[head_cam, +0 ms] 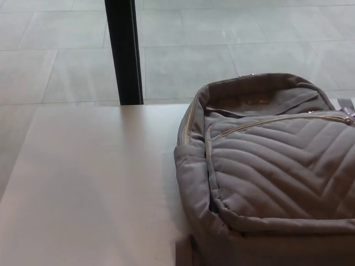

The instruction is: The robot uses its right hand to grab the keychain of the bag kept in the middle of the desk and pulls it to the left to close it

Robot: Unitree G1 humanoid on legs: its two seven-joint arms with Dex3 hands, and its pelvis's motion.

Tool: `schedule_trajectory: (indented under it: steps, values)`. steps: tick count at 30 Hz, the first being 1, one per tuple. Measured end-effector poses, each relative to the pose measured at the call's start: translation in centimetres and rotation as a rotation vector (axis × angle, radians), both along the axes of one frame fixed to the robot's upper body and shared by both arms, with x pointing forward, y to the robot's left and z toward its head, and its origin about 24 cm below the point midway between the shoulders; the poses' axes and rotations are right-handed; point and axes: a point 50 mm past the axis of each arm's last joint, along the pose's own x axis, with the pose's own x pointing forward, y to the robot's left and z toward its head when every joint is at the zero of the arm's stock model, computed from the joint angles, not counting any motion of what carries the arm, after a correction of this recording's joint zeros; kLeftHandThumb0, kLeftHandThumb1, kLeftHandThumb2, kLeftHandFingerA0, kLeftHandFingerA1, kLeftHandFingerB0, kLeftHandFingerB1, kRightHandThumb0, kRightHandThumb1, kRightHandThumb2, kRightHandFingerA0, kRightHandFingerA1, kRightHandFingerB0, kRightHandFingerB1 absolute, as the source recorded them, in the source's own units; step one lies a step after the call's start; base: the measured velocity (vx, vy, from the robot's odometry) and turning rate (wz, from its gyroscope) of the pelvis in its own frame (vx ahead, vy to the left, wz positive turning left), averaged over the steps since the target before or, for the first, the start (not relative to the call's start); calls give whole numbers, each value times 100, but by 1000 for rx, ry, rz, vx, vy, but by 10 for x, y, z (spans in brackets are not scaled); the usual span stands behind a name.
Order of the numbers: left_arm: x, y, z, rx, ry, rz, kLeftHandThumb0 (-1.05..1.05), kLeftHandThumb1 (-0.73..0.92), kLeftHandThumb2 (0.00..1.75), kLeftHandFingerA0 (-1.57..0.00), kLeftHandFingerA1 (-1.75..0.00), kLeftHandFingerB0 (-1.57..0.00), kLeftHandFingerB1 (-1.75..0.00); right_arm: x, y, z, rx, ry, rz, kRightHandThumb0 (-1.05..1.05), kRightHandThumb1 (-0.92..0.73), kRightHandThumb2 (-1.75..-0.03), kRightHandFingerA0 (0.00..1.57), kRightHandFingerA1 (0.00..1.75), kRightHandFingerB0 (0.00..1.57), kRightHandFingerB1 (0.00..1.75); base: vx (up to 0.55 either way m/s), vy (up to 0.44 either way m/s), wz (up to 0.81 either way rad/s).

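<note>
A grey quilted backpack (272,166) lies flat on the pale desk (94,183), at the right of the head view. Its main compartment gapes open along the top, with the inner lining (252,102) showing. A gold zipper line (277,119) runs across the front pocket to a small pull (348,115) at the far right edge. The bag's lower right part runs out of the picture. Neither of my hands shows anywhere in the frame.
A black vertical post (125,52) stands behind the desk's far edge, left of the bag. Beyond it lies a pale tiled floor (222,39). The desk's left half (83,199) is bare surface.
</note>
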Motion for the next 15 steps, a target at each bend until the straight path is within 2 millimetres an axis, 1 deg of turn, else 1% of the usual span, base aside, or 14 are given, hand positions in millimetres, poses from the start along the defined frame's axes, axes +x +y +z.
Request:
schedule_trajectory:
  steps: [1,2,3,5,6,7,8,9,10,11,12,13,14,15]
  values:
    - [2,0,0,-1,-3,-5,-105,60,69,-40,-130,-23,-120,11,-2,10,-22,-54,12,-70,-59,-90,1,21,0,14,0,0,0]
    - [3,0,0,-1,-5,-10,-105,58,68,-39,-128,-22,-118,20,-3,20,-41,-103,26,-70,-56,-89,1,23,0,15,0,0,0]
    - [5,-1,0,-1,-7,-13,-105,58,67,-40,-128,-22,-119,29,-3,29,-57,-149,38,-71,-56,-90,12,35,0,18,0,0,0]
    - [6,-1,0,-3,-9,-18,-105,58,67,-40,-128,-22,-119,44,-2,45,-86,-222,66,-71,-56,-90,12,35,0,18,0,0,0]
    - [7,-1,0,-5,-9,-22,-105,53,69,-40,-132,-21,-123,54,-1,56,-104,-271,84,-72,-55,-88,9,46,2,22,0,0,0]
    - [7,-1,0,-7,-10,-24,-105,54,70,-42,-133,-23,-123,60,0,64,-116,-303,97,-72,-55,-88,8,49,3,23,0,0,0]
    - [7,-2,0,-7,-9,-24,-105,55,69,-43,-131,-24,-123,68,2,73,-130,-342,117,-71,-70,-61,18,44,6,29,0,0,0]
    - [7,-2,0,-8,-10,-25,-105,56,69,-44,-133,-24,-123,77,5,83,-148,-383,141,-71,-67,-60,11,45,8,28,0,0,0]
    - [7,-2,0,-9,-9,-26,-105,58,67,-43,-129,-24,-118,84,8,92,-163,-411,162,-73,-52,-86,5,50,4,34,0,0,0]
    - [7,-2,0,-10,-8,-27,-105,58,67,-43,-129,-24,-118,91,12,101,-180,-442,187,-73,-52,-86,5,50,4,34,0,0,0]
    - [7,-2,0,-11,-8,-29,-105,55,68,-42,-129,-23,-121,100,16,111,-197,-475,214,-75,-53,-89,7,51,4,30,0,0,0]
    - [7,-2,0,-13,-9,-32,-105,57,69,-41,-126,-27,-117,108,20,123,-218,-512,246,-67,-51,-86,6,49,4,27,0,0,0]
    - [7,-2,0,-14,-8,-33,-105,56,69,-43,-129,-24,-121,114,24,130,-234,-533,268,-62,-49,-85,5,49,4,30,0,0,0]
    - [8,-2,0,-16,-8,-34,-105,56,69,-43,-129,-24,-121,122,31,143,-261,-560,310,-62,-49,-85,5,49,4,30,0,0,0]
